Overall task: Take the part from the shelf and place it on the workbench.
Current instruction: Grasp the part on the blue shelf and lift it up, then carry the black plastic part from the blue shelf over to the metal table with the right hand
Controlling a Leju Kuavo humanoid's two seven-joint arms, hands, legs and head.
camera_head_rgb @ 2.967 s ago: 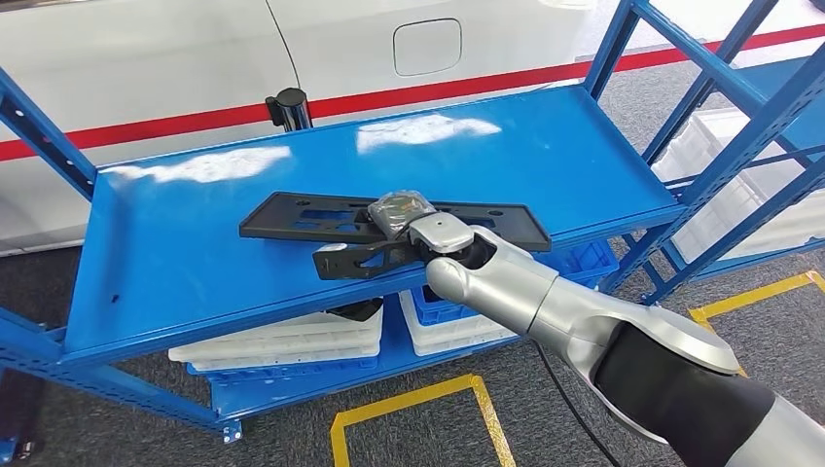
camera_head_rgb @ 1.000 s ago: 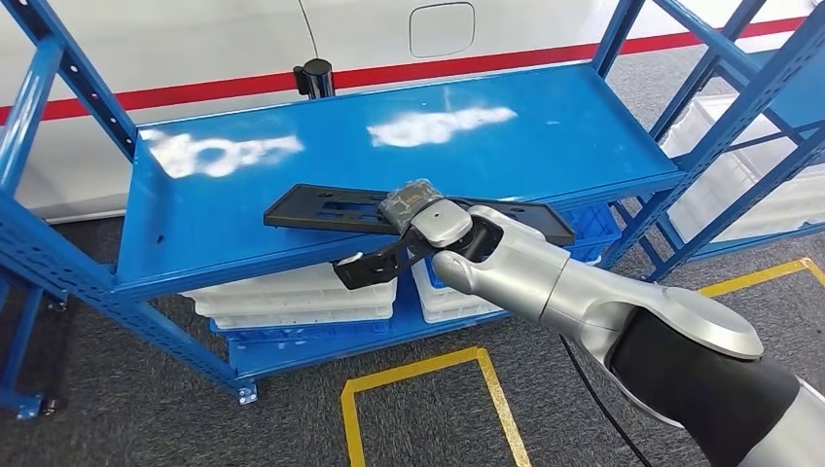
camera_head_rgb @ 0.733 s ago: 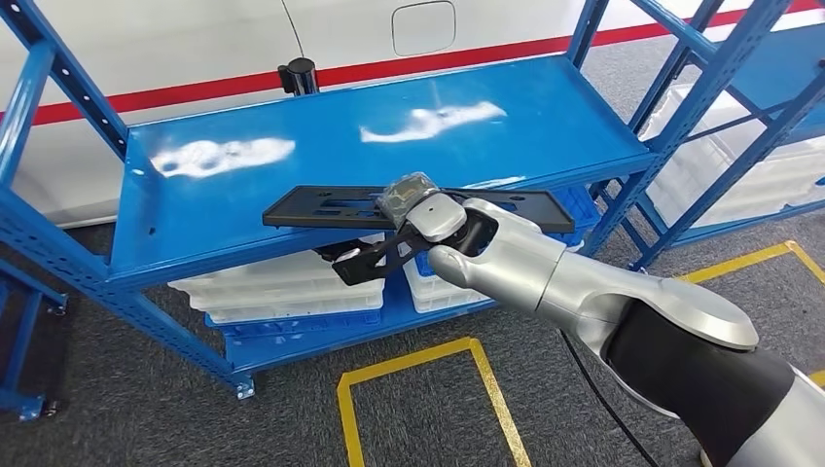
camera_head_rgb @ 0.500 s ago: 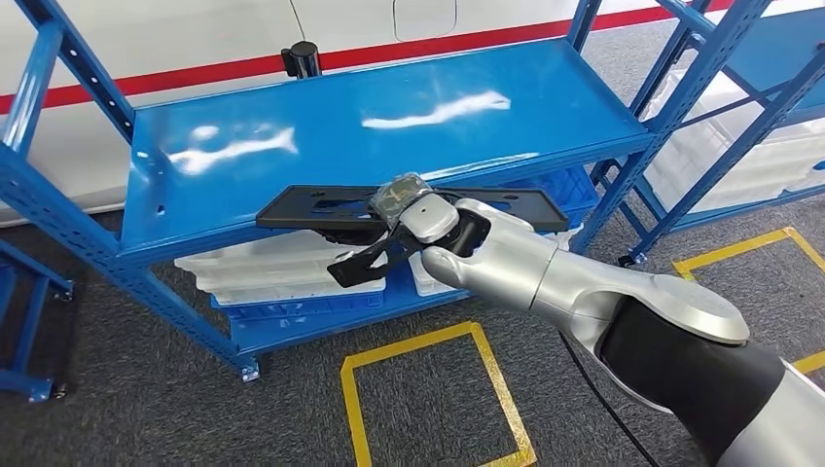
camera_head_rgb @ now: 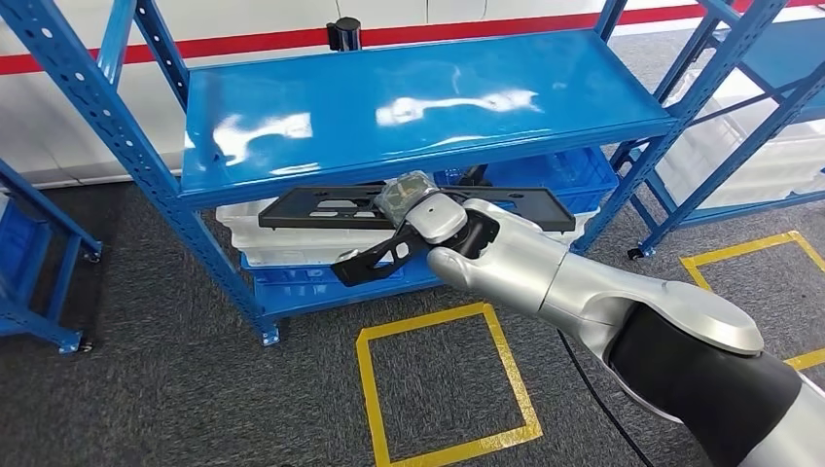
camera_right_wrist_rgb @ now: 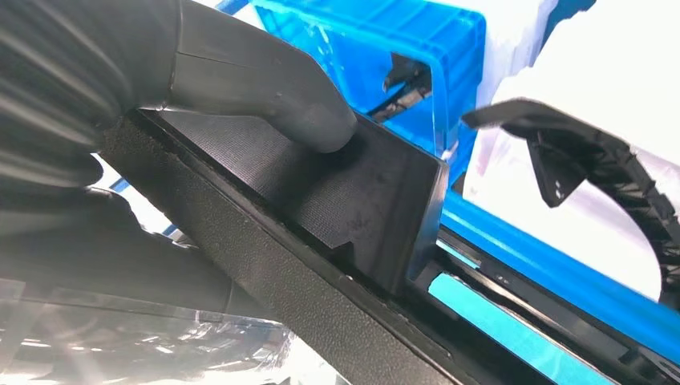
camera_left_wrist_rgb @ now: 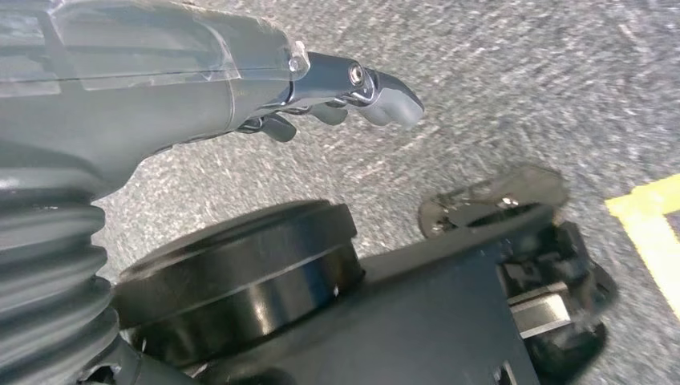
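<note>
Right hand (camera_head_rgb: 420,216) grips the part (camera_head_rgb: 331,206), a long flat black plastic panel with cut-outs, held roughly level in the air. From the head view the part sits in front of the blue shelf (camera_head_rgb: 409,97), below the front edge of the upper deck and clear of it; the deck itself carries only glare patches. The hand holds the part near its middle, so one end runs out toward 9 o'clock and the other (camera_head_rgb: 545,206) toward 3 o'clock. A black bracket arm (camera_head_rgb: 375,261) juts from the right wrist toward 7 o'clock.

Right wrist view adds the grip detail: the grey thumb (camera_right_wrist_rgb: 273,96) presses flat on the textured top face of the part (camera_right_wrist_rgb: 353,192), with dark fingers (camera_right_wrist_rgb: 120,241) wrapped beneath it. Behind, a translucent blue bin (camera_right_wrist_rgb: 385,40) and white trays (camera_right_wrist_rgb: 561,48).

Head view places these on the lower shelf level: white trays (camera_head_rgb: 282,248) and the blue bin (camera_head_rgb: 555,170). Yellow floor tape (camera_head_rgb: 443,384) marks a square on grey carpet at 6 o'clock of the shelf.

Left wrist view shows the left hand (camera_left_wrist_rgb: 337,92) above grey carpet (camera_left_wrist_rgb: 521,80), fingers curled in, nothing in them.
</note>
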